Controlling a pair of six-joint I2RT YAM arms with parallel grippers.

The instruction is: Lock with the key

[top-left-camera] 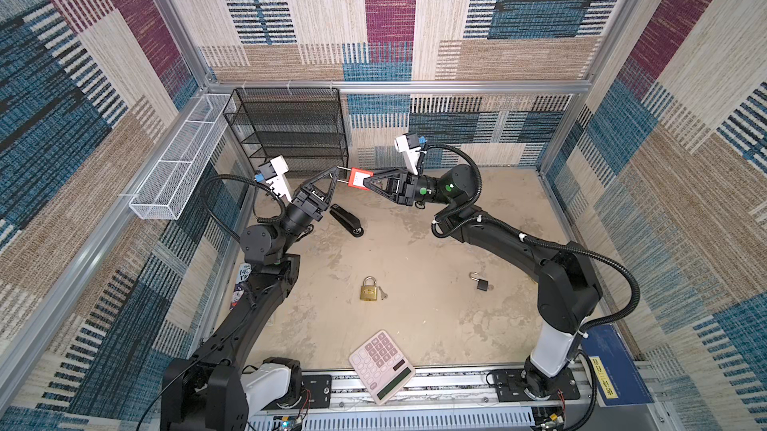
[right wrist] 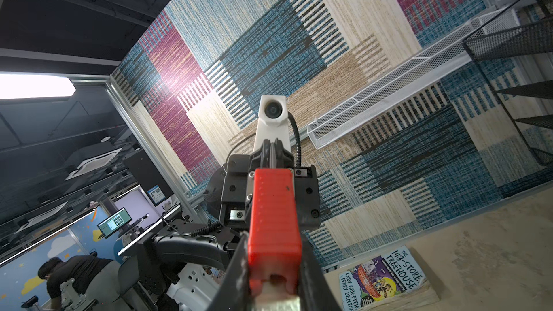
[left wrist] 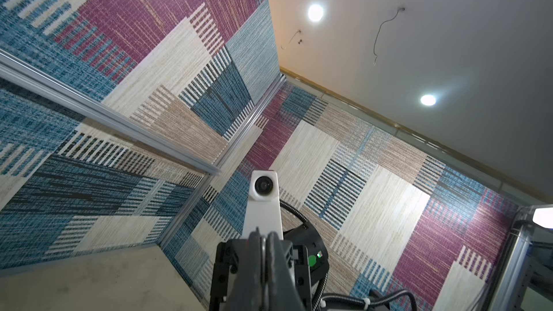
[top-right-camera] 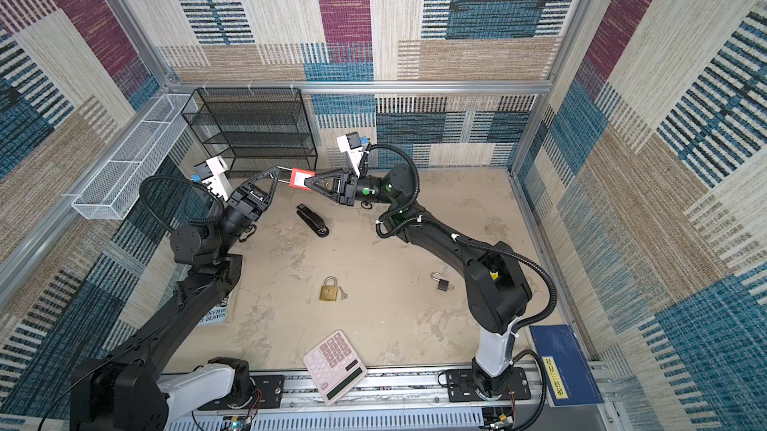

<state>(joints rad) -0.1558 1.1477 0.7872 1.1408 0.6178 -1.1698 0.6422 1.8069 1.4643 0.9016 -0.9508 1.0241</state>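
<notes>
Key (top-left-camera: 382, 293) beside padlock (top-left-camera: 368, 288) — stapler (top-left-camera: 346, 220) behind

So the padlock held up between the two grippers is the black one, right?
Not black: it is the red padlock that the left gripper and right gripper hold between them, as a top view shows. The black padlock lies on the table.

Patchwork carpet walls (top-left-camera: 390, 14) enclose a stained beige floor (top-left-camera: 415, 242) — black mesh shelf (top-left-camera: 290, 130) behind.

Both top views: high overhead, looking down on the whole table (top-left-camera: 415, 242). Wrist views: close, tilted upward, facing each other; each shows the opposite unit, right wrist camera (left wrist: 263, 186) and left wrist camera (right wrist: 272, 111).
</notes>
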